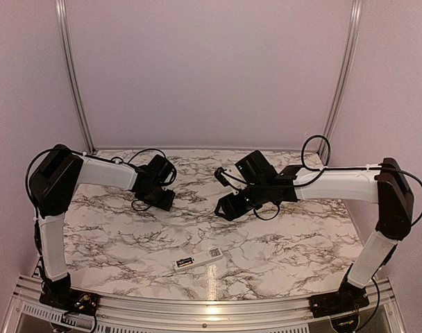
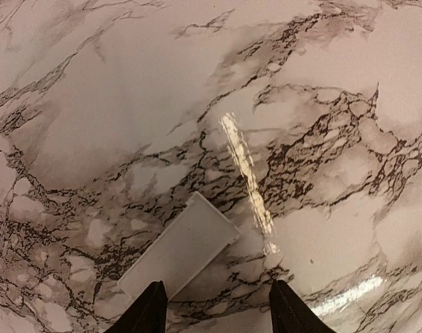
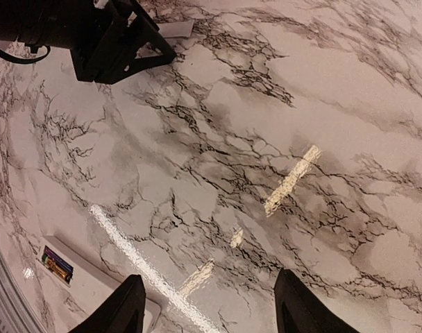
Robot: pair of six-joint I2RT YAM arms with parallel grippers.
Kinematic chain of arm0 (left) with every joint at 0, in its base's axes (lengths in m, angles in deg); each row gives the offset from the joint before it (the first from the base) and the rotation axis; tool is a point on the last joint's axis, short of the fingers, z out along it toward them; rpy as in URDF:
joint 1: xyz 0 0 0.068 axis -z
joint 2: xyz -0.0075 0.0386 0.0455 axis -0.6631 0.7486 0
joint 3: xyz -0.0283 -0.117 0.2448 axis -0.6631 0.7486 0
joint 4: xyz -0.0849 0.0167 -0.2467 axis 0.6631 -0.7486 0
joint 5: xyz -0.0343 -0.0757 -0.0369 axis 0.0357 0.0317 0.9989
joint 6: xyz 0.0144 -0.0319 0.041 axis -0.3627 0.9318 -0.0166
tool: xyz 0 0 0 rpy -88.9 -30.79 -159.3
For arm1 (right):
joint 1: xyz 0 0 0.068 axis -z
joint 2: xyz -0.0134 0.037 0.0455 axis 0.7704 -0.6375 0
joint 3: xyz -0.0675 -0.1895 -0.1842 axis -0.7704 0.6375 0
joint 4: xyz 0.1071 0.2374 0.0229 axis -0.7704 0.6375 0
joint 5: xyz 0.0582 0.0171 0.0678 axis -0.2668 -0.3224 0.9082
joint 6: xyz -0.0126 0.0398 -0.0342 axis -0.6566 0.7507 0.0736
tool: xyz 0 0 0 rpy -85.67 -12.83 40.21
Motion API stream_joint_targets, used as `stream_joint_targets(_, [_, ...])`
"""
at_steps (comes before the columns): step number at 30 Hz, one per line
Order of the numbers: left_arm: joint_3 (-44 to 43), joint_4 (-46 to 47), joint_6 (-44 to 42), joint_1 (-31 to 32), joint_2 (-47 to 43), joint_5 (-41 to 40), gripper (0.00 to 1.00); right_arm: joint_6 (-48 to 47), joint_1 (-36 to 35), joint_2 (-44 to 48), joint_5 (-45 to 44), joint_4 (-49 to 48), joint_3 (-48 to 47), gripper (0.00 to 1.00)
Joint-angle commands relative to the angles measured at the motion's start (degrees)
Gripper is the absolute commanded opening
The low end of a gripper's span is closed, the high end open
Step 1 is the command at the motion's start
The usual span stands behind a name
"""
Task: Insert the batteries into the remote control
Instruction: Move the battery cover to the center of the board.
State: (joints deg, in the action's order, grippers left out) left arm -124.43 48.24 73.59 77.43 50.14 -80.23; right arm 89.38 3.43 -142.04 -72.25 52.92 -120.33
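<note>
The white remote control (image 1: 197, 261) lies near the table's front edge, back side up. Its recessed compartment holds the batteries (image 3: 57, 264), one golden and one dark, side by side. In the right wrist view the remote control (image 3: 93, 284) sits at the lower left, just outside my right gripper (image 3: 211, 312), which hangs open over bare marble. My left gripper (image 2: 218, 316) is open too, with nothing between its fingers. A flat white cover plate (image 2: 180, 250) lies on the marble at its left fingertip (image 2: 147, 312). From above, the left gripper (image 1: 162, 201) and right gripper (image 1: 225, 207) hover behind the remote.
The marble table (image 1: 294, 243) ends in a metal rail (image 1: 211, 305) at the front. Pale walls with metal posts (image 1: 72, 76) close the back and sides. The left arm's head (image 3: 114, 41) shows at the top left of the right wrist view, with the cover plate (image 3: 176, 29) beside it.
</note>
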Motion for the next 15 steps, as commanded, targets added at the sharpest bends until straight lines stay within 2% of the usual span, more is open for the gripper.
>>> stream_joint_targets(1, [8.22, -3.34, -0.82, 0.26, -5.29, 2.21, 0.49, 0.09, 0.55, 2.44, 0.38, -1.16, 0.40, 0.63])
stream_joint_targets(7, [15.95, -4.17, 0.15, 1.16, -12.22, 2.25, 0.31, 0.09, 0.54, 3.00, 0.54, -1.74, 1.23, 0.62])
stream_joint_targets(11, [18.50, -2.36, 2.57, 1.12, -18.58, 3.65, 0.40, 0.08, 0.53, 3.01, 0.64, -2.03, 1.73, 0.62])
stream_joint_targets(15, [16.13, -3.53, 2.53, 0.32, -21.06, -0.11, 0.48, 0.07, 0.55, 2.75, 1.20, -2.33, 1.70, 0.62])
